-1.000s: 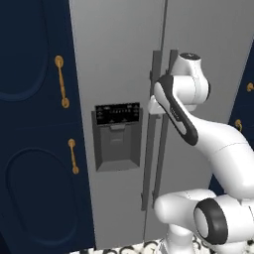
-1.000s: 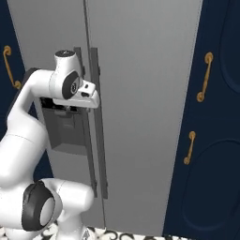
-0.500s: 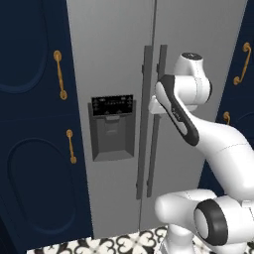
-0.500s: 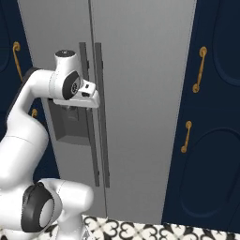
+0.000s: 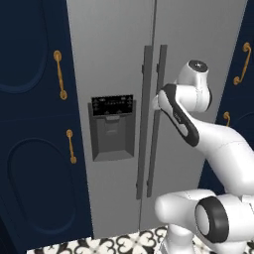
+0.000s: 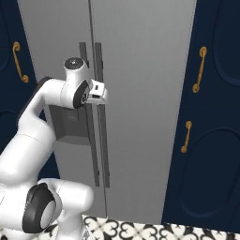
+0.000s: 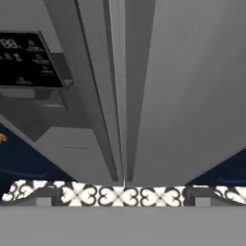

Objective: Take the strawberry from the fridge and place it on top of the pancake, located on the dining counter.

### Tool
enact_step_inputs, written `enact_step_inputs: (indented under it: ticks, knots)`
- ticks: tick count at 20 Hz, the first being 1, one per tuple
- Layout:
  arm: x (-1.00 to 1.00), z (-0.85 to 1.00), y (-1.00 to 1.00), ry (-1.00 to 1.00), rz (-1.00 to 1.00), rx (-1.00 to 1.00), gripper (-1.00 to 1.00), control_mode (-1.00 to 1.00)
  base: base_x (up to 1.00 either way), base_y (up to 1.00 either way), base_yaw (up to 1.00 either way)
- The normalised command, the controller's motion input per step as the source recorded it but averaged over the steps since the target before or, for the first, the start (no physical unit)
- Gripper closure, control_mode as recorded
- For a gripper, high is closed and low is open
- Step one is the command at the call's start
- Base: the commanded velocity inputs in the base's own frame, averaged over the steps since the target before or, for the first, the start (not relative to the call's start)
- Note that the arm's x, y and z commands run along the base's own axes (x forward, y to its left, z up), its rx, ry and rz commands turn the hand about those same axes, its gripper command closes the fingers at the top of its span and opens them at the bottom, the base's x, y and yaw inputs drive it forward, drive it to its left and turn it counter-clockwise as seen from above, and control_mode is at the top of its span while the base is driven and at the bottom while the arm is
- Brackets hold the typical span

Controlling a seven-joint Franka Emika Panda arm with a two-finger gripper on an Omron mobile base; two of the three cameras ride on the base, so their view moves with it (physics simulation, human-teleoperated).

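Navy cabinets point(image 5: 34, 149) flank shut fridge point(image 6: 140, 70); claw point(image 7: 122, 197) wide, facing handles point(image 5: 151, 124).

Both base views and the hand view closely face the fridge point(image 5: 119, 59).

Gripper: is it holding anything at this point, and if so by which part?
Nothing is held. The gripper is open and empty, facing the two dark handles of the closed fridge without gripping either one.
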Motion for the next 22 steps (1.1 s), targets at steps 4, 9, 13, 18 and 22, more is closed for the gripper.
enact_step_inputs:
  ticks: [4,9,13,18,22]
  knots:
    - [0.65,0.00,-0.06,-0.09,0.00,0.00,-1.00,-1.00,0.00,0.00,0.00]
    - [0.69,-0.06,-0.02,-0.01,-0.05,0.00,-1.00,-1.00,0.00,0.00,0.00]
    - [0.71,-0.14,-0.14,-0.03,0.00,0.00,-1.00,-1.00,0.00,0.00,0.00]
    - [0.58,-0.07,-0.08,-0.02,0.00,0.00,-1.00,-1.00,0.00,0.00,0.00]
    - [0.39,-0.04,0.00,0.00,0.00,0.00,-1.00,-1.00,0.00,0.00,0.00]
